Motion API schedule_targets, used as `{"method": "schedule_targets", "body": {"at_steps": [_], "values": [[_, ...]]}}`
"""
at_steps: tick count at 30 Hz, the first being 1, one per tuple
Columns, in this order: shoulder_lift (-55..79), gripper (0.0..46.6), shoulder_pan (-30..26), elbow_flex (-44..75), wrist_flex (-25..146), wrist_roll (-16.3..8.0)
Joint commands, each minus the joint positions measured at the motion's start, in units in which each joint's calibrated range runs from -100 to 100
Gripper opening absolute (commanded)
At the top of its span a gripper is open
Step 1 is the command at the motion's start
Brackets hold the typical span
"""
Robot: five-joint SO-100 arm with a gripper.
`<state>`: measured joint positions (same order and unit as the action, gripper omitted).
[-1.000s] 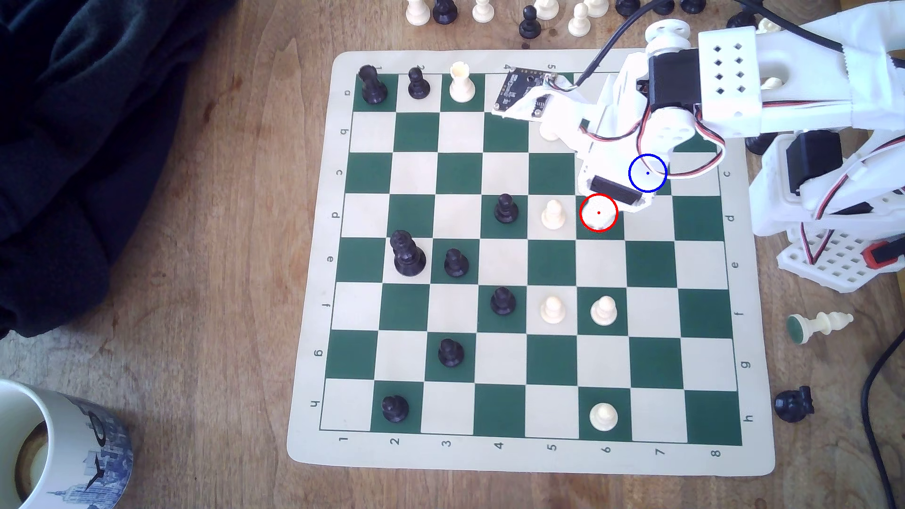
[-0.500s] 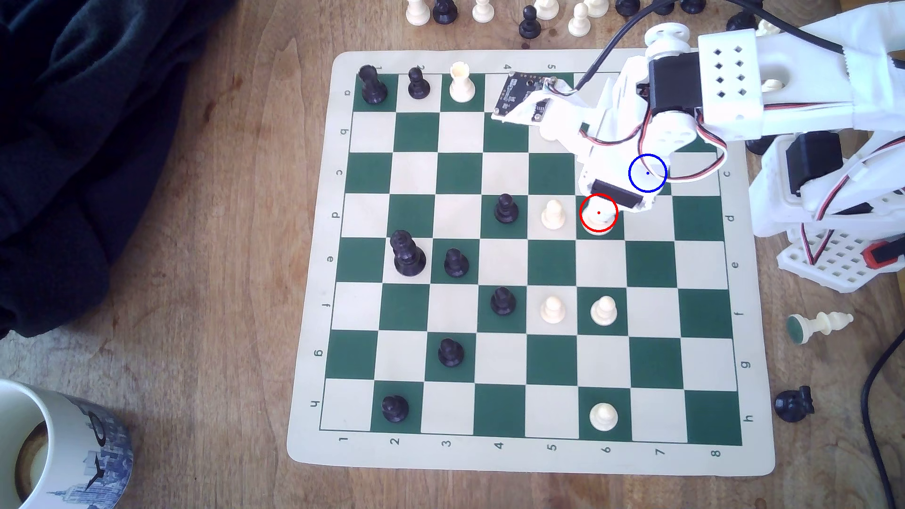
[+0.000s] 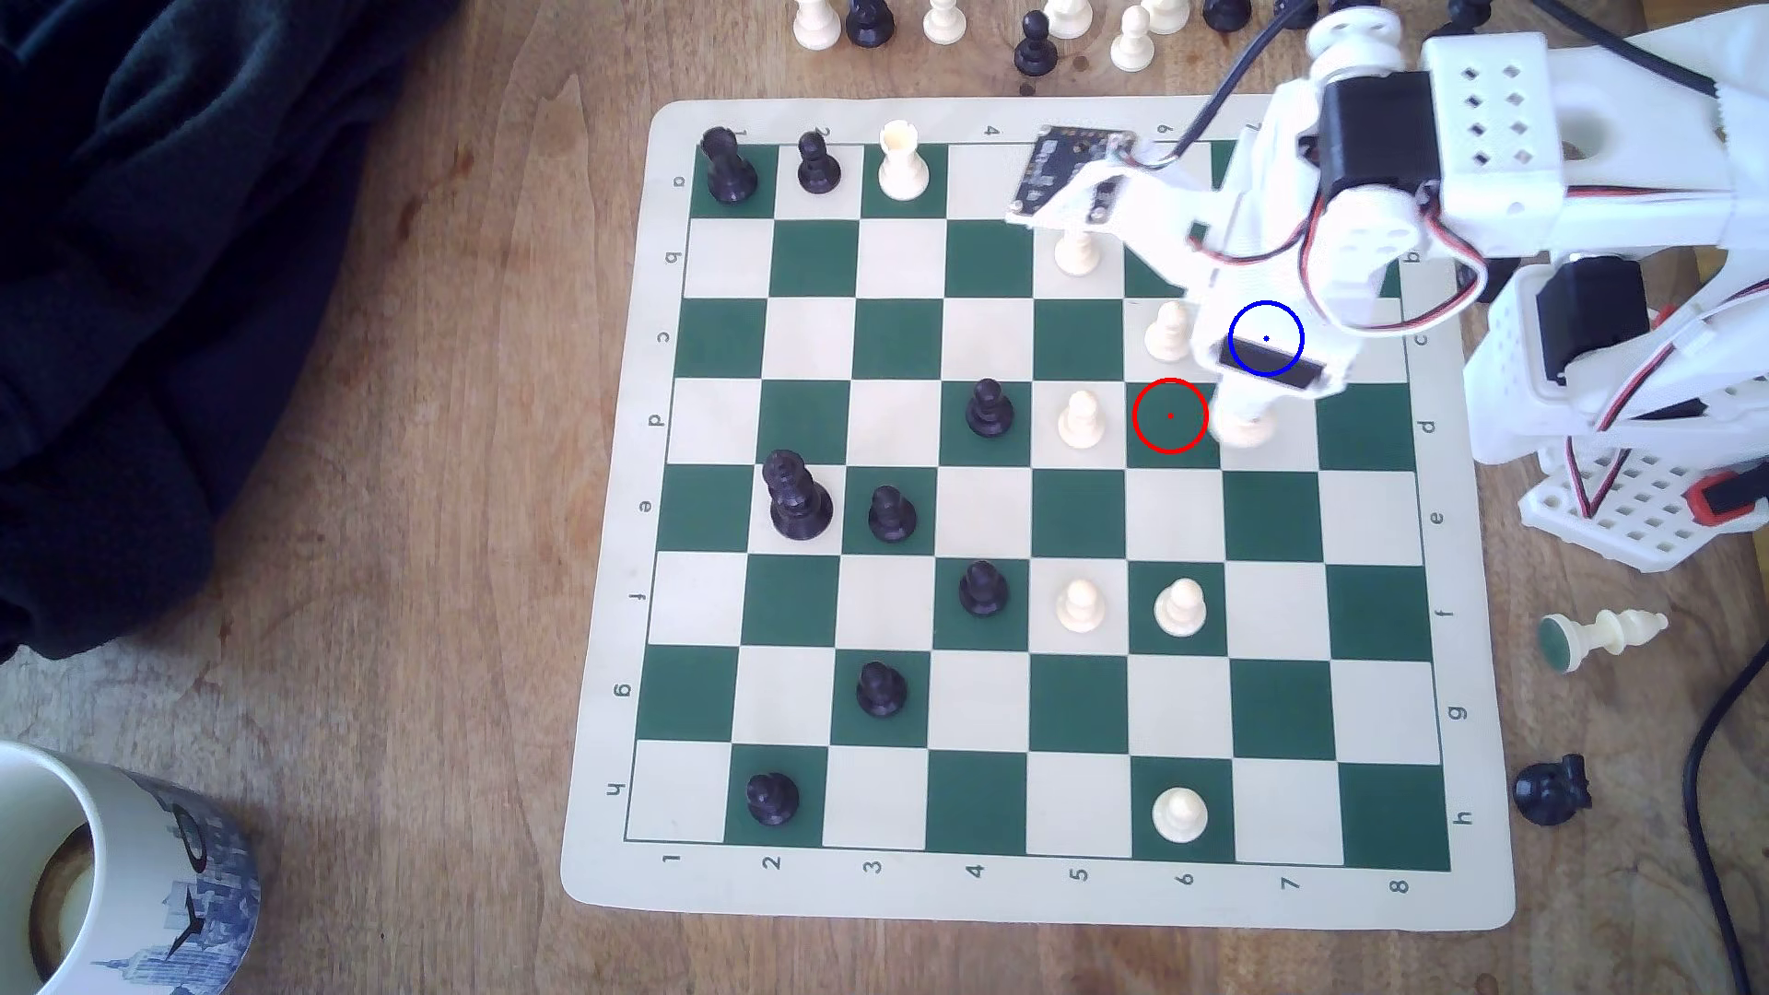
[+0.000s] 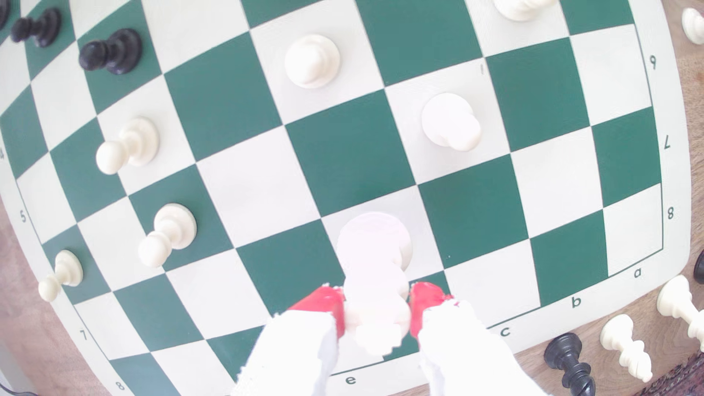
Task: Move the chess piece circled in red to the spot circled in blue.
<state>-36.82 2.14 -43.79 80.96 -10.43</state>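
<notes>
The chess piece (image 3: 1244,428), tall and cream-white, hangs upright in my gripper (image 3: 1262,390), which is shut on its upper body. Its round base sits over the white square just to the exterior view's right of the red-ringed green square (image 3: 1170,416), which now stands bare. The blue ring of the spot (image 3: 1265,338) is drawn over my gripper's body, one square further back, and the green square beneath is covered. In the wrist view the red pads (image 4: 324,304) clamp the chess piece (image 4: 375,262), with the spot (image 4: 468,213) right beside its base.
Cream pawns stand close by (image 3: 1168,330), (image 3: 1080,419), (image 3: 1077,251). Black pieces fill the board's left half in the exterior view, with a cream rook (image 3: 900,163) at the back. Loose pieces lie off the board (image 3: 1599,636). A mug (image 3: 105,871) stands near left.
My gripper has carried the chess piece out of the red ring, one square toward the exterior view's right. A pawn behind the arm has come into sight.
</notes>
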Motion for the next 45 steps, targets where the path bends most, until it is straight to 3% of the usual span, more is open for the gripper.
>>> {"method": "schedule_targets", "body": {"at_steps": [1, 8, 19, 37, 38, 42, 45], "values": [[-3.41, 0.2, 3.22, 2.99, 1.52, 0.29], [-6.30, 0.2, 10.49, -3.36, -0.28, 1.66], [-8.25, 0.2, 15.81, -11.25, -5.85, 3.37], [-7.74, 0.2, 15.26, -13.51, -9.29, 3.61], [-7.74, 1.4, 15.19, -13.60, -9.38, 3.61], [-7.32, 14.9, 15.34, -13.69, -9.38, 3.81], [-8.68, 21.6, 15.89, -13.69, -9.87, 3.76]]}}
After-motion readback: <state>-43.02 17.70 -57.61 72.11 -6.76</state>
